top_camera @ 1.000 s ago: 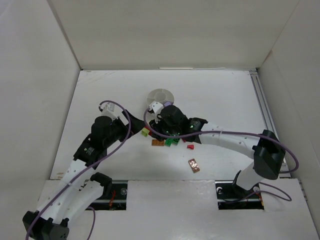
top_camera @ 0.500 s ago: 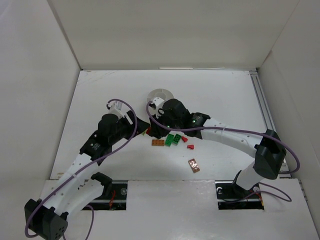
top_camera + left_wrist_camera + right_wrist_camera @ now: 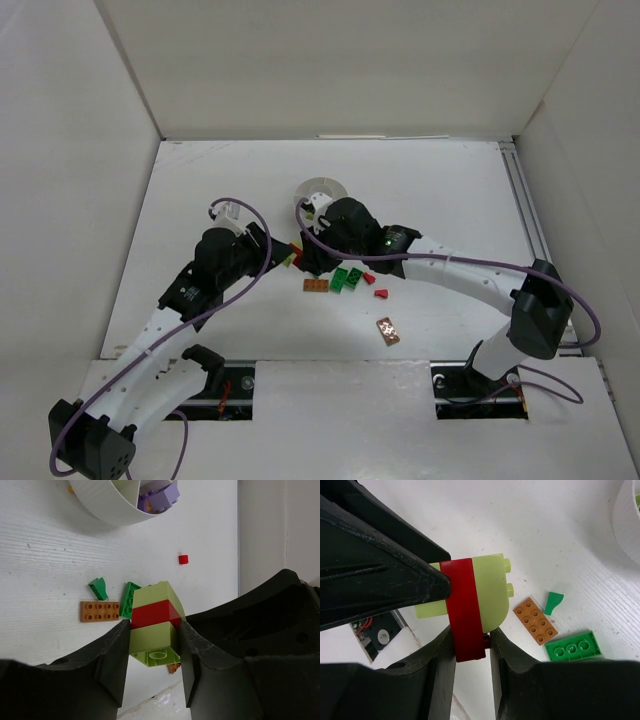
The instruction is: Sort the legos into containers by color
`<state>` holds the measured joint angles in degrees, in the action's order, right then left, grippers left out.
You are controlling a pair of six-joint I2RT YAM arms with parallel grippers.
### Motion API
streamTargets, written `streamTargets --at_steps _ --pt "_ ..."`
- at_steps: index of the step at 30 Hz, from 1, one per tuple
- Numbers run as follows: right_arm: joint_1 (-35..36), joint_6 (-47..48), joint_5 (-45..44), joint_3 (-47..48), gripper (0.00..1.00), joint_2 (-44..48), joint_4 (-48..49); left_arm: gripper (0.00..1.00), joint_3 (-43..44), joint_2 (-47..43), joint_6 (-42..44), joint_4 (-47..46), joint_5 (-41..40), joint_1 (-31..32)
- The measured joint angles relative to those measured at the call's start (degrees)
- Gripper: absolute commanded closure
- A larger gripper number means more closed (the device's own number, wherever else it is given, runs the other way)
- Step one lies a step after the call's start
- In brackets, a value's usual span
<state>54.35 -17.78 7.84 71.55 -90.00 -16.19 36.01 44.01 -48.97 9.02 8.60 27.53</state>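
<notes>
The stack (image 3: 155, 622) is three bricks, pale yellow-green, red, pale yellow-green, with studs at one end and a hollow underside at the other. It is held between both arms near the dish (image 3: 107, 505), with loose legos (image 3: 99, 611) beyond it on the table (image 3: 45, 555). The left fingers (image 3: 111, 660) are closed on the lower pale brick. The right fingers (image 3: 437, 670) clamp the red layer (image 3: 464, 610). In the top view the wrists nearly hide the stack. Both wrist views crop the dish; light purple bricks (image 3: 160, 495) show in one compartment.

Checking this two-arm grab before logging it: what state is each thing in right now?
Left end effector: shut on the brick stack.
Right end effector: shut on the stack's red brick.
Brick stack: three bricks joined, held from both sides.
Dish: holds purple bricks.
Orange-brown plate: flat, studs up, unsorted.
</notes>
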Motion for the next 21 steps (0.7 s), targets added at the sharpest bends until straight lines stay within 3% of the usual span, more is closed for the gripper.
streamTargets --at_steps 8,21 --pt "0.1 -1.5 -2.1 0.0 1.00 0.7 0.0 1.00 0.0 0.0 -0.3 -1.0 0.0 0.0" --pt "-9.4 -3.7 -9.2 -2.3 1.00 4.9 0.7 1.00 0.1 -3.0 -0.9 7.2 0.4 0.0"
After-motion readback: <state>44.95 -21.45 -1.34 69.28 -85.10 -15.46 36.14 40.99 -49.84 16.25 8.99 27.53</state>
